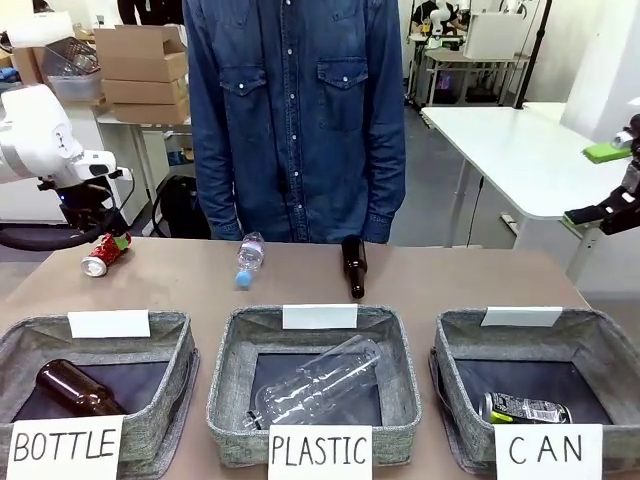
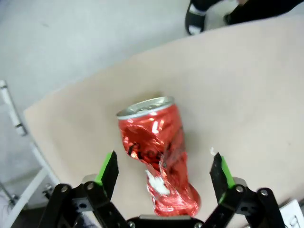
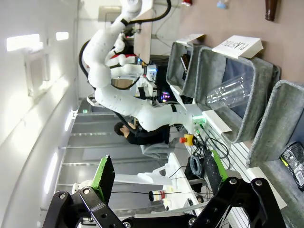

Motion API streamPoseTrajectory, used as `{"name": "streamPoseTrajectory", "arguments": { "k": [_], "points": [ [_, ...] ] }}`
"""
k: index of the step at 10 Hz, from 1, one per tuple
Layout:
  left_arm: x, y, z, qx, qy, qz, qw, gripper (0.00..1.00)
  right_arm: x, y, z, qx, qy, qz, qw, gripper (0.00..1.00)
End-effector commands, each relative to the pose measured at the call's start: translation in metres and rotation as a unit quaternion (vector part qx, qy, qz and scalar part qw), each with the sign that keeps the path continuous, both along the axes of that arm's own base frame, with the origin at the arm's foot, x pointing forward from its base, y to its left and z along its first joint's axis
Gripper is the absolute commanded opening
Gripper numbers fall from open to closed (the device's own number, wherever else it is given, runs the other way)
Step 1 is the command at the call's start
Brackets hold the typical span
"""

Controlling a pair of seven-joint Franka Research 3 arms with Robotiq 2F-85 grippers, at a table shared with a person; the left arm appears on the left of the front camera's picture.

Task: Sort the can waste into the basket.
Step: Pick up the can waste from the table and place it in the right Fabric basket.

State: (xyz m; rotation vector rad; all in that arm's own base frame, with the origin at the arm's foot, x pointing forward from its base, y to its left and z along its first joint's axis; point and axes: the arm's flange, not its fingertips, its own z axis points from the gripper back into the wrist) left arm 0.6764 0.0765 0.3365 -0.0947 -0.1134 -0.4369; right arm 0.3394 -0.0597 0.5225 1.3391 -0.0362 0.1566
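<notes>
Clearly crumpled, the red can (image 2: 156, 152) lay on its side on the table (image 1: 450, 280) between the spread fingers of the left gripper (image 2: 164, 161), probably light, thin-walled and slippery, best pinched gently across its dented middle, while the right gripper (image 3: 159, 172) hung spread and empty.

- Black crushed metal can (image 3: 294, 164), lower right of the right wrist view: cut off by the right edge.
- Brown glass bottle (image 3: 271, 9), upper right there: cut off by the top edge.
- Crushed red metal can (image 2: 159, 152): print too crumpled to read.
</notes>
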Motion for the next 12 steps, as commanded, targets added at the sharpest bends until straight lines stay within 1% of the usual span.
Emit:
{"name": "streamPoseTrajectory", "arguments": {
  "k": [1,6,7,8,9,10,11,12],
  "points": [
    [0.017,0.011,-0.013,-0.001,0.023,0.011,1.000,1.00,0.000,-0.002,0.001,-0.001,-0.007,0.006,1.000,1.00],
    [0.020,0.016,-0.022,-0.007,0.035,0.000,0.999,1.00,0.000,-0.002,0.001,-0.001,-0.007,0.006,1.000,1.00],
    [0.019,0.016,-0.024,0.003,0.039,-0.005,0.999,0.64,0.000,-0.002,0.001,-0.001,-0.007,0.006,1.000,1.00],
    [0.017,0.015,-0.025,0.006,0.035,-0.005,0.999,0.42,0.000,-0.002,0.001,-0.001,-0.007,0.006,1.000,1.00],
    [0.017,0.016,-0.025,0.002,0.034,-0.006,0.999,0.06,0.000,-0.002,0.001,-0.001,-0.007,0.006,1.000,1.00],
    [0.016,0.016,-0.025,0.002,0.032,-0.008,0.999,0.37,0.000,-0.002,0.001,-0.001,-0.007,0.006,1.000,1.00],
    [0.017,0.016,-0.026,0.001,0.032,-0.009,0.999,0.00,0.000,-0.002,0.001,-0.001,-0.007,0.006,1.000,1.00],
    [0.017,0.017,-0.026,-0.002,0.032,-0.011,0.999,0.00,0.000,-0.002,0.001,-0.001,-0.007,0.006,1.000,1.00]
  ]
}}
